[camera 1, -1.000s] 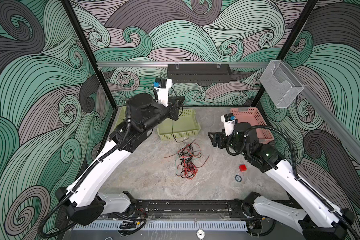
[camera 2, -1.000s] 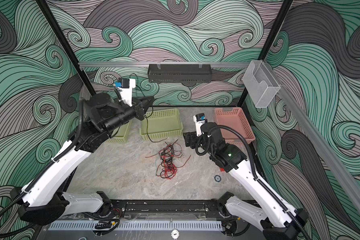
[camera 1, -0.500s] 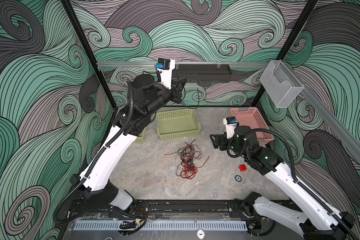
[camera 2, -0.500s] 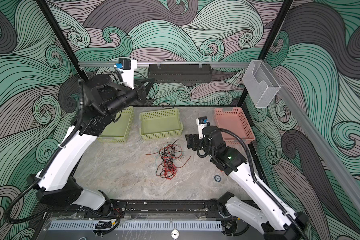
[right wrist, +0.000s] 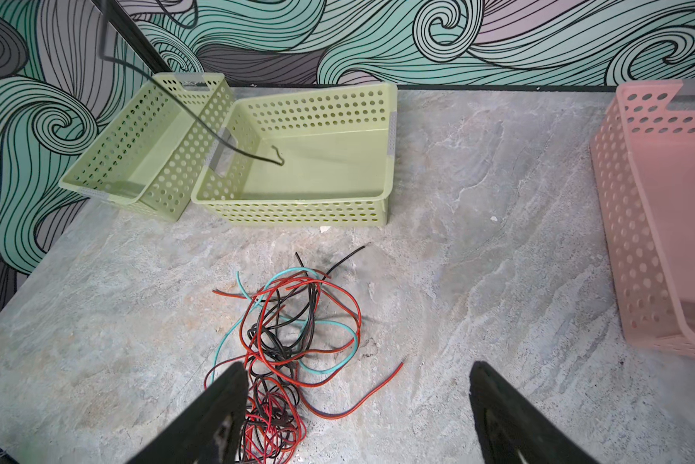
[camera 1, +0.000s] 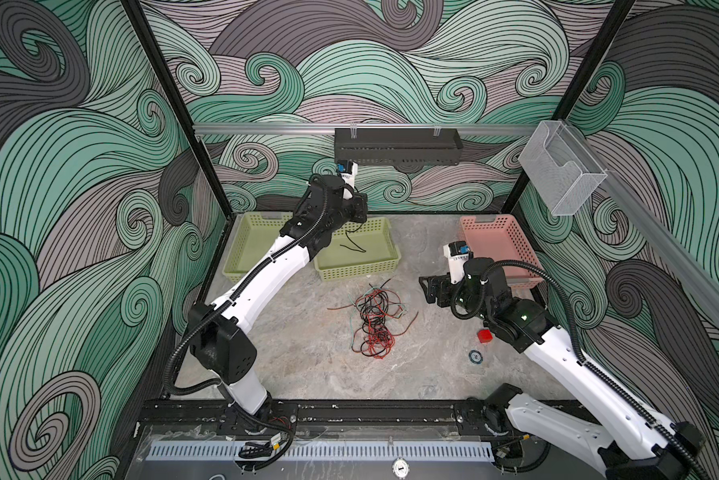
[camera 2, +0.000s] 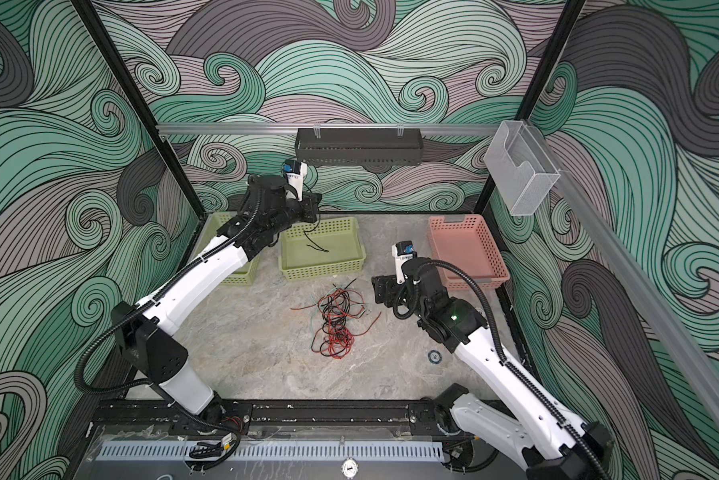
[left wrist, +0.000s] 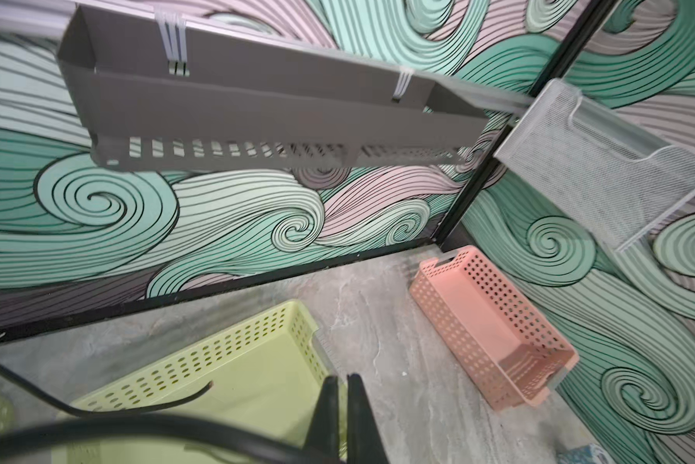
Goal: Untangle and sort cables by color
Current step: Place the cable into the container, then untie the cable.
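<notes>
One black cable (right wrist: 257, 158) is dangling into the middle green basket (camera 1: 358, 272), pinched by the left end effector (left wrist: 341, 385). Red, black, teal cables (right wrist: 293, 321) are lying tangled on the bench (camera 1: 308, 365) near the wide-apart right end effector (right wrist: 358, 367).

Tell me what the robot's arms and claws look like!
The left arm and right arm are white with black joints. Ribbed black hoses loop along them. Each wrist carries a white camera with a blue patch. A green light glows on the right arm. The left claw and right claw each have two black fingers.
</notes>
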You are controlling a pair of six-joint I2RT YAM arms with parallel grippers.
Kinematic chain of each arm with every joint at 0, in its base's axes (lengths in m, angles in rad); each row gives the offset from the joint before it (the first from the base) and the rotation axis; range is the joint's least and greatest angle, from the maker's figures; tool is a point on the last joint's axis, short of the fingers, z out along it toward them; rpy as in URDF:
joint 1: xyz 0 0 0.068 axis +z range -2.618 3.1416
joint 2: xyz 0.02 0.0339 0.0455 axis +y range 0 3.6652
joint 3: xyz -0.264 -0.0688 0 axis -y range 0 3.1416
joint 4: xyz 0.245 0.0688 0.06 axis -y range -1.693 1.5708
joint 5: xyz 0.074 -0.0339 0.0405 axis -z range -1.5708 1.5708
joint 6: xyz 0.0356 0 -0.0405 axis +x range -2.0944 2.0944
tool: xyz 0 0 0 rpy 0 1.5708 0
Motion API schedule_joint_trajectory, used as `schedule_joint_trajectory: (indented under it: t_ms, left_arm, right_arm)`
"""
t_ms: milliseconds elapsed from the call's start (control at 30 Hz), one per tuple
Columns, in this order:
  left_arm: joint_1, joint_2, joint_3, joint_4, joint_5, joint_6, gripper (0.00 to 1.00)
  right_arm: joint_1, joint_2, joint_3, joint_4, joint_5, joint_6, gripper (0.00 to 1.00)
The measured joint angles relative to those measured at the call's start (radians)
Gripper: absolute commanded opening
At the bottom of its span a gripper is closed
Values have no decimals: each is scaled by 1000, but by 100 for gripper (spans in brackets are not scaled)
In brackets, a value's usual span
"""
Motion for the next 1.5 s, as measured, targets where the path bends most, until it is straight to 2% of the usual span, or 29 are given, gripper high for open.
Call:
schedule_joint_trajectory:
  t_ms: [233, 367, 533, 567, 633, 733, 833, 933, 1033, 1133, 1200, 1233, 1400, 1500]
  left_arm:
    - [0, 95, -76, 77, -21, -39, 0]
    - [0, 163, -131, 109, 2, -95, 0]
    - [0, 277, -133, 102, 40, -153, 0]
    - [0, 295, -127, 87, 47, -160, 5]
    - [7, 334, -89, 32, 69, -171, 28]
    - [19, 382, 16, -90, 110, -192, 42]
    - [33, 367, 61, -169, 134, -214, 54]
    - [42, 308, 49, -229, 154, -230, 57]
    - [45, 233, 45, -296, 163, -232, 55]
    - [44, 98, -32, -303, 165, -230, 53]
    - [43, -41, -153, -279, 170, -231, 53]
    - [41, -108, -213, -267, 171, -232, 53]
    - [8, -490, -653, -109, 142, -271, 53]
    - [-21, -632, -900, -39, 130, -330, 53]
  right_arm:
    - [-13, 3, -28, 13, -14, 2, 86]
    - [-23, 10, -43, 21, -21, 3, 86]
    - [-31, 37, -45, 23, -34, 3, 86]
    - [-33, 41, -45, 23, -38, 3, 86]
    - [-34, 46, -45, 21, -42, 3, 86]
    - [-35, 51, -45, 17, -49, 3, 86]
    - [-35, 60, -45, 13, -64, 3, 86]
    - [-36, 68, -44, 10, -75, 3, 85]
    - [-37, 77, -39, 1, -96, 3, 83]
    - [-38, 93, -27, -3, -122, 4, 74]
    - [-38, 117, -20, -6, -142, 12, 59]
    - [-38, 134, -18, -7, -155, 10, 55]
    - [-24, 262, -16, -34, -245, 26, 54]
    - [13, 338, -15, -37, -310, 24, 55]
